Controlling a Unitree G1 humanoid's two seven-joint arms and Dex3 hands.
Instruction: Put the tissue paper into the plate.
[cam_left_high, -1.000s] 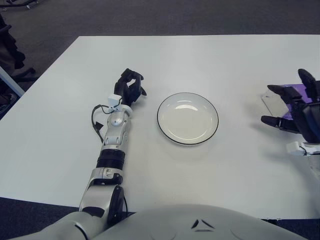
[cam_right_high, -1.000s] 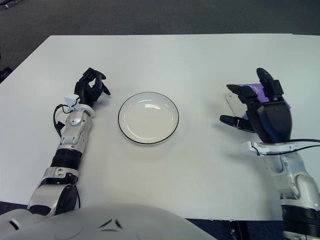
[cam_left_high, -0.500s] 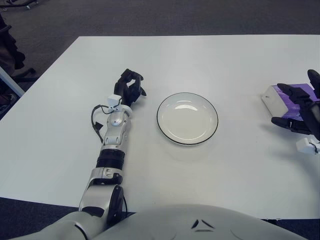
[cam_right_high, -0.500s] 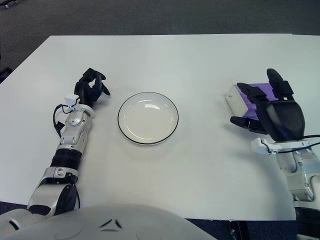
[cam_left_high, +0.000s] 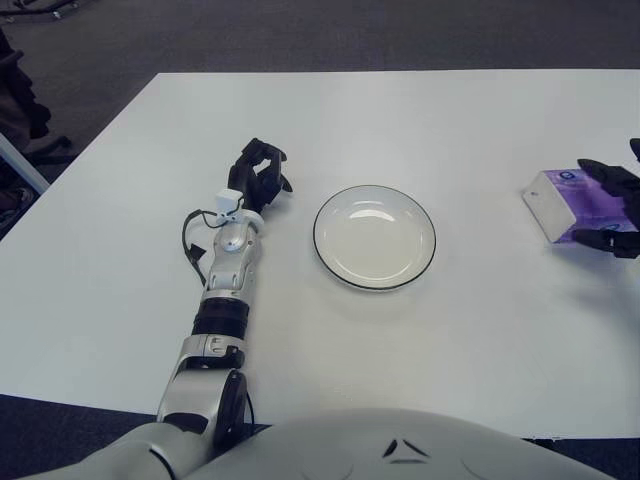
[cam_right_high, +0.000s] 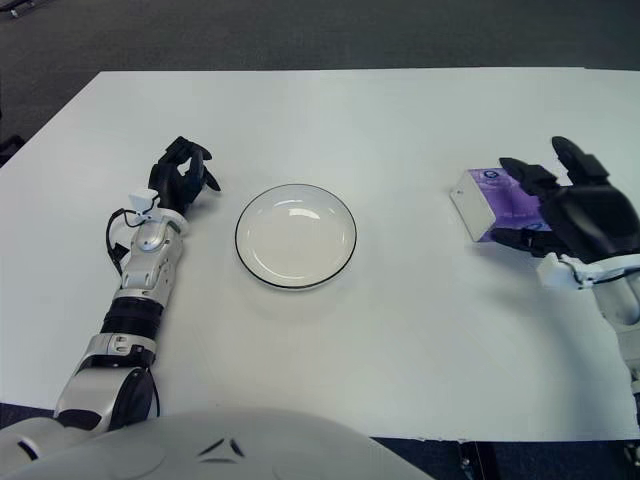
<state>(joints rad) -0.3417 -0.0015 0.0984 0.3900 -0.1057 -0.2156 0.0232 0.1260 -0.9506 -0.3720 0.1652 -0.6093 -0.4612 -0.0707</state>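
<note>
A purple and white tissue pack (cam_right_high: 492, 201) lies on the white table at the right. A white plate (cam_right_high: 296, 236) with a dark rim sits near the middle and holds nothing. My right hand (cam_right_high: 560, 207) hovers over the right side of the tissue pack with fingers spread, one above and one below it, not closed on it. My left hand (cam_right_high: 180, 172) rests on the table left of the plate, fingers curled, holding nothing.
The white table (cam_right_high: 400, 330) ends at a front edge near my body and at a far edge against dark carpet (cam_right_high: 300, 30). A chair base (cam_left_high: 20, 90) stands off the table's left side.
My right hand has moved to the right and away from the plate, uncovering the tissue pack. The left arm and the plate have not moved.
</note>
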